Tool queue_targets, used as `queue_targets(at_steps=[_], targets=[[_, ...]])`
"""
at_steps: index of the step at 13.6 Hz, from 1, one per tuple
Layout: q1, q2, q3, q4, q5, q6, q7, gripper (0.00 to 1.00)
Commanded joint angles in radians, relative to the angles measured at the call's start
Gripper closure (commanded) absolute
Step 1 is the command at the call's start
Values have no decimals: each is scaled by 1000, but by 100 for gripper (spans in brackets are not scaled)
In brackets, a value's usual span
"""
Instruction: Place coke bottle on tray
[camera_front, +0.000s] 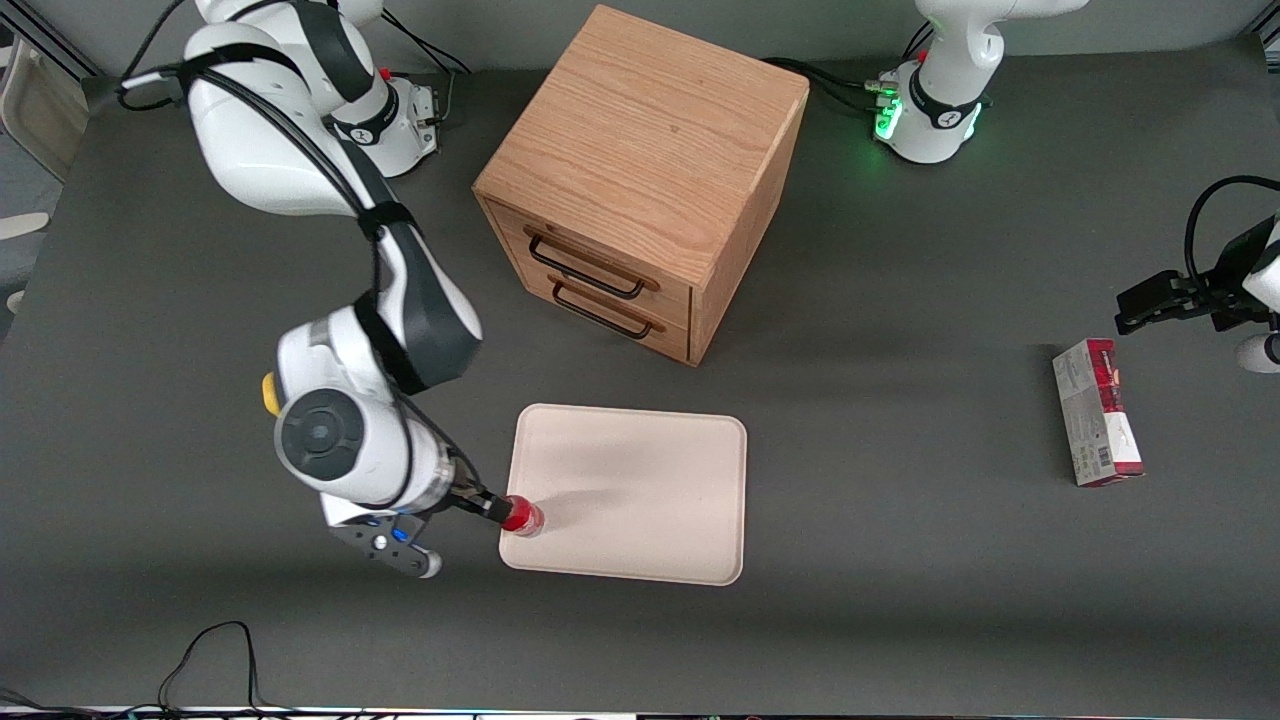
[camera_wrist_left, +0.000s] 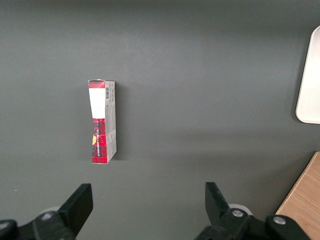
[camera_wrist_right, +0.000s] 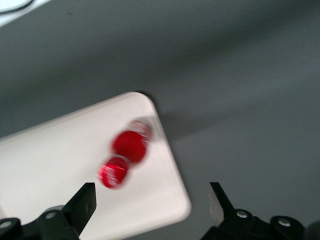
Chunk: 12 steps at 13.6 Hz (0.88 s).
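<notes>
The coke bottle (camera_front: 522, 516) is a small red bottle with a red cap. It stands on the cream tray (camera_front: 640, 490), right at the tray's corner nearest the front camera on the working arm's side. My right gripper (camera_front: 494, 508) is well above the table. In the right wrist view the fingers (camera_wrist_right: 84, 199) are spread wide and hold nothing. There the bottle (camera_wrist_right: 124, 156) shows blurred on the tray (camera_wrist_right: 50, 165), ahead of the gripper (camera_wrist_right: 150, 194) and not between its fingers.
A wooden two-drawer cabinet (camera_front: 640, 170) stands farther from the front camera than the tray. A red-and-grey carton (camera_front: 1097, 410) lies toward the parked arm's end of the table; it also shows in the left wrist view (camera_wrist_left: 102, 122).
</notes>
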Motion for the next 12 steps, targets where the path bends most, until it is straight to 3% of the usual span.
queue_targets(at_steps=[1,5,8,12], targets=[[-94,-208,1,-214,69,-55,-187,0],[-168,-559,-19,-669,69,18,-463,0],[-158,-814,-70,-965,68,78,-617,0],[-64,-911,-186,-978,54,0,-659,0]])
